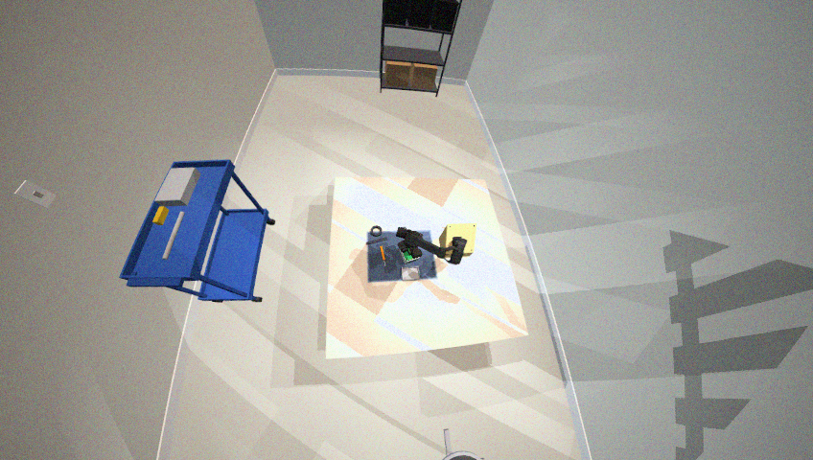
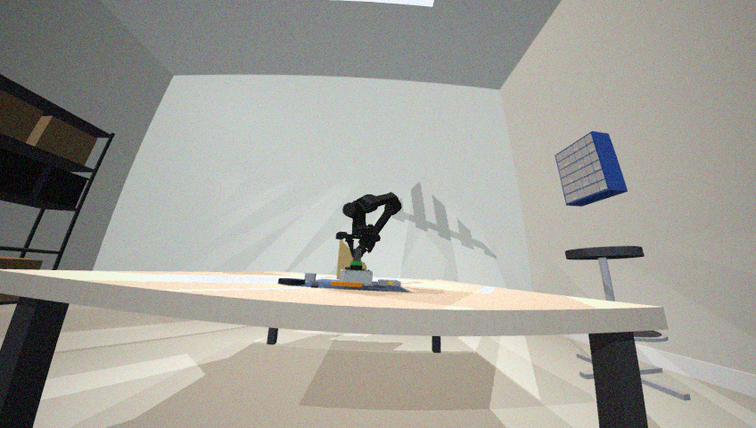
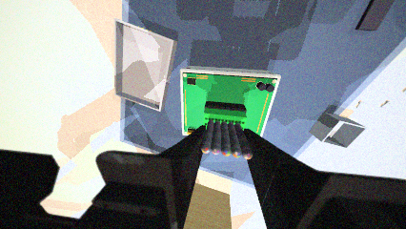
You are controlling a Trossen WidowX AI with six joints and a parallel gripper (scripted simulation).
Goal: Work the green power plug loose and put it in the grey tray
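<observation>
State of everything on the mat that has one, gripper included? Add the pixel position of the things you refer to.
gripper (image 2: pixel 357 255) (image 3: pixel 224 131): shut on the green plug
green plug (image 2: pixel 356 263) (image 3: pixel 225 113): gripped, over the board; whether seated, cannot tell
circuit board (image 3: pixel 257 107): face up in its pale housing
grey tray (image 1: pixel 409 274) (image 3: pixel 143 67): upright, open-topped, nothing in it
orange screwdriver (image 1: pixel 383 254) (image 2: pixel 347 284): lying flat

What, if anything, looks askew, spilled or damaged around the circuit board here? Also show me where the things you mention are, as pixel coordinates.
Nothing stands out: the circuit board (image 1: pixel 408 256) (image 3: pixel 257 102) sits level in its pale housing (image 2: pixel 356 275), the grey tray (image 1: pixel 409 277) (image 3: pixel 163 97) lies flat beside it, and I see no spill or breakage.
</observation>
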